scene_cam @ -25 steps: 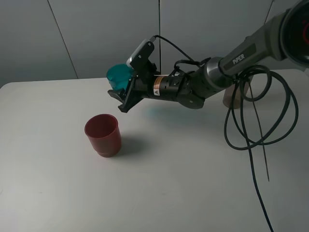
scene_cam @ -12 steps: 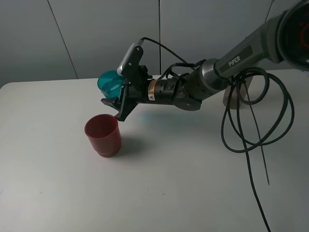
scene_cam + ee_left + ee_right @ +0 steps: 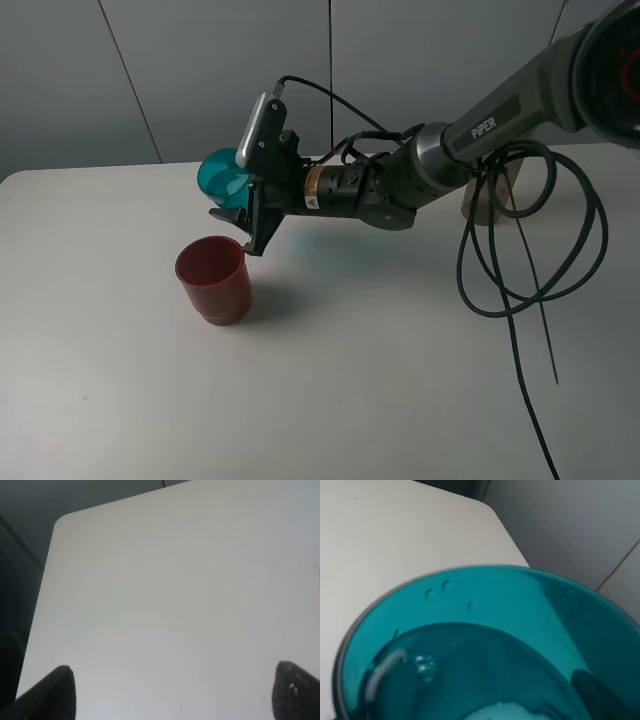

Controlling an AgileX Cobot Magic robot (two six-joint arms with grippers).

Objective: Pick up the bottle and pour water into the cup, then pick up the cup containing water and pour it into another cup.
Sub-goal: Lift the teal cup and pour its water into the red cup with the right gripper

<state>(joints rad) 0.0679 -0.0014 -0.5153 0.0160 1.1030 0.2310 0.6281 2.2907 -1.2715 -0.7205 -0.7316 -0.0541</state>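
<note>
The right arm [image 3: 480,125] is reaching far across to the left side, stretching out long and almost flat. Its wrist [image 3: 345,188] is lying rolled onto its side. The right gripper [image 3: 238,222] is squeezing the teal cup [image 3: 220,176], holding it tipped. The left gripper [image 3: 172,692] is holding its fingers [image 3: 55,690] wide apart.

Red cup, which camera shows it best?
The exterior high view: the red cup stands whole and upright on the table, near the tilted teal cup. The left wrist view shows table but no cup. The right wrist view is filled by the teal cup's inside, with no red cup visible.
</note>
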